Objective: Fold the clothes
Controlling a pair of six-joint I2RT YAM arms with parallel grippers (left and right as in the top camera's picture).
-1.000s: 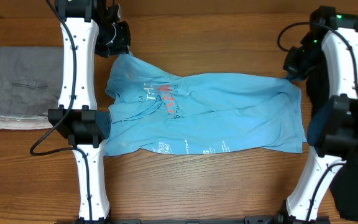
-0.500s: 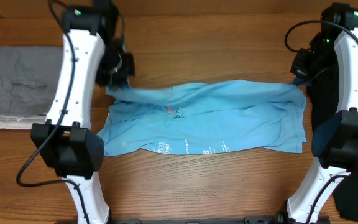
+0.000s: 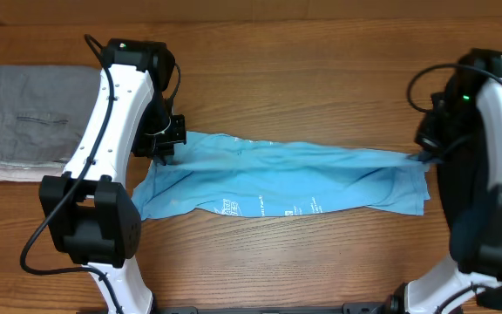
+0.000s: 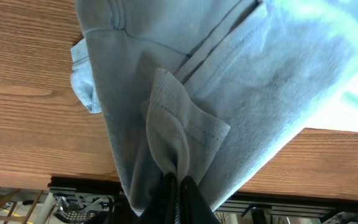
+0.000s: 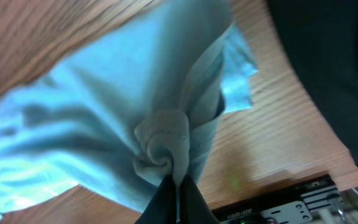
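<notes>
The clothes being folded are a light blue T-shirt (image 3: 286, 179) that lies as a long band across the table, its far half doubled forward over the near half. Small white print shows along its near edge. My left gripper (image 3: 166, 150) is shut on the shirt's left end, and in the left wrist view the fabric (image 4: 185, 106) bunches up from between its fingertips (image 4: 178, 184). My right gripper (image 3: 423, 157) is shut on the right end. In the right wrist view a twisted wad of shirt (image 5: 163, 146) sits in the right gripper (image 5: 178, 182).
A folded grey garment (image 3: 24, 122) lies at the table's left edge. A dark cloth (image 5: 328, 62) lies just right of the shirt, beside my right arm. Bare wood runs along the far side and in front of the shirt.
Both grippers have come toward the front edge with the shirt's far edge, laying it over the near half. The orange-red and dark lettering is now covered.
</notes>
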